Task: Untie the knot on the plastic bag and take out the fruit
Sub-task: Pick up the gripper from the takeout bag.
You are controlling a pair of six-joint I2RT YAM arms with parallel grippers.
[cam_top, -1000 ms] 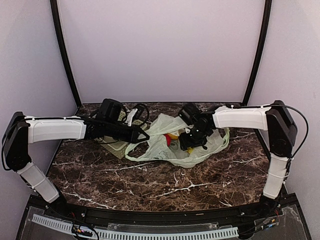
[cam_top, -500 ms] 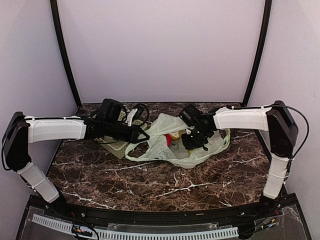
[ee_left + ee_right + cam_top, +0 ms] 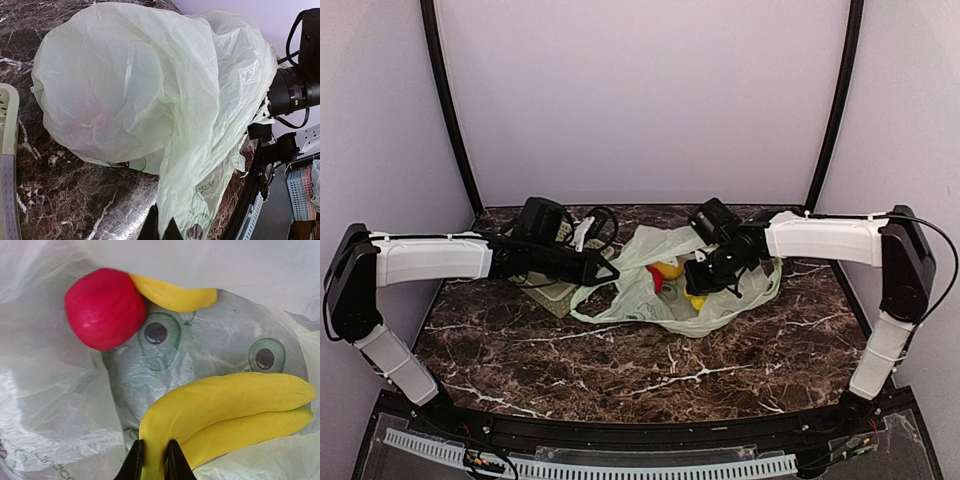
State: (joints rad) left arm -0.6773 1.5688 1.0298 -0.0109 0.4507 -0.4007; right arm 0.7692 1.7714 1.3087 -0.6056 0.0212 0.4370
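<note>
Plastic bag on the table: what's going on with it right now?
The left gripper pinches a fold of the plastic bag, pulling it taut. The right gripper is inside the open bag, clamped on the stem end of the bananas. A red apple lies in the bag beyond them.

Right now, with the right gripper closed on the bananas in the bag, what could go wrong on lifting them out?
The right gripper holds the bananas only by their narrow end, so they may swing or slip free.
The left gripper pinches just a thin fold of the plastic bag, which might tear or pull loose.
The red apple lies loose and could roll.
</note>
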